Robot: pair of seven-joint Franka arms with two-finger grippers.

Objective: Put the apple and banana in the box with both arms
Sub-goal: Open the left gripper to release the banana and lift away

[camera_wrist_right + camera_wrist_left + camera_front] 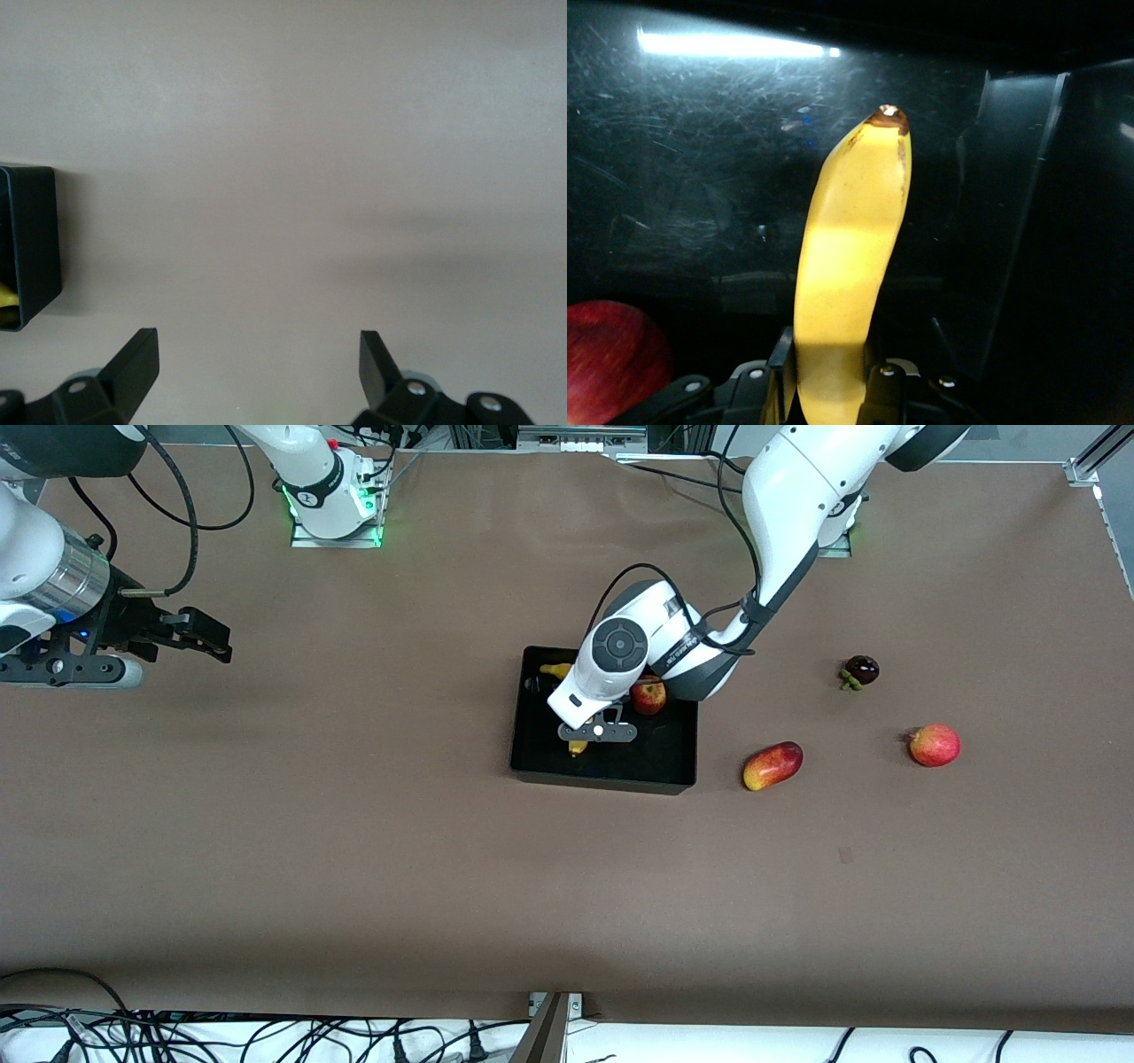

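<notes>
The black box (660, 762) stands mid-table. The apple (648, 694) lies in it, at the side toward the left arm's end. The banana (578, 747) is in the box too, mostly hidden under the left arm's hand; its other tip (556, 670) shows nearer the bases. My left gripper (595, 732) is down in the box, shut on the banana. In the left wrist view the fingers (782, 354) press both sides of the banana (850, 257) over the box floor (700, 177), with the apple (607, 367) beside. My right gripper (217, 642) waits open and empty over bare table; its wrist view (259, 354) shows the box corner (31, 239).
Toward the left arm's end of the table lie an oblong red-yellow fruit (772, 765), a round red fruit with a nub (935, 745) and a dark purple fruit (860, 670). Cables run along the table edge nearest the front camera.
</notes>
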